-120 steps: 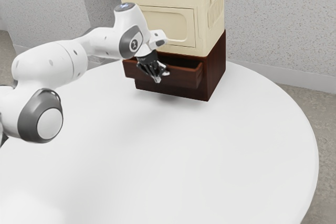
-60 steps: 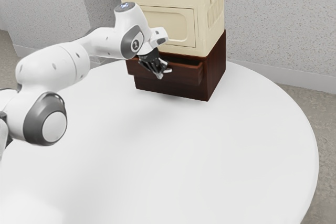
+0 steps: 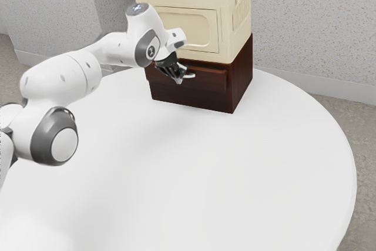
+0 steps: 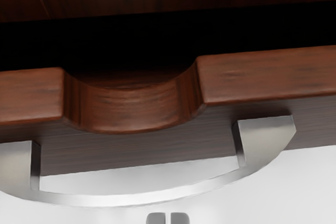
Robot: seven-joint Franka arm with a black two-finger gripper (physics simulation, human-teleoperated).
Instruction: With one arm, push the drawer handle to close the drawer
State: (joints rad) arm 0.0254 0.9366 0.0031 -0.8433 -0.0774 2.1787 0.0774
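Toward the cabinet, the drawer [image 3: 205, 79] had slid in since the earlier frames, and our gripper [image 3: 179, 79] had gone slightly the same way, toward one o'clock in the exterior view. Taking that view as a clock face, our arm [image 3: 59, 80] reached in from nine o'clock above the round white table [image 3: 194, 168]. We had our fingertips closed together, a thin slit between them, gripping nothing. Just beside them, toward three o'clock, was the curved metal handle [image 4: 131, 199]; whether we touched it we could not tell. Behind it the drawer remained slightly open, a dark gap running behind its notched front. Farther back, near twelve o'clock, the dark wooden cabinet [image 3: 242, 77] carried a cream box [image 3: 238, 22], with speckled walls [image 3: 305, 27] beyond.
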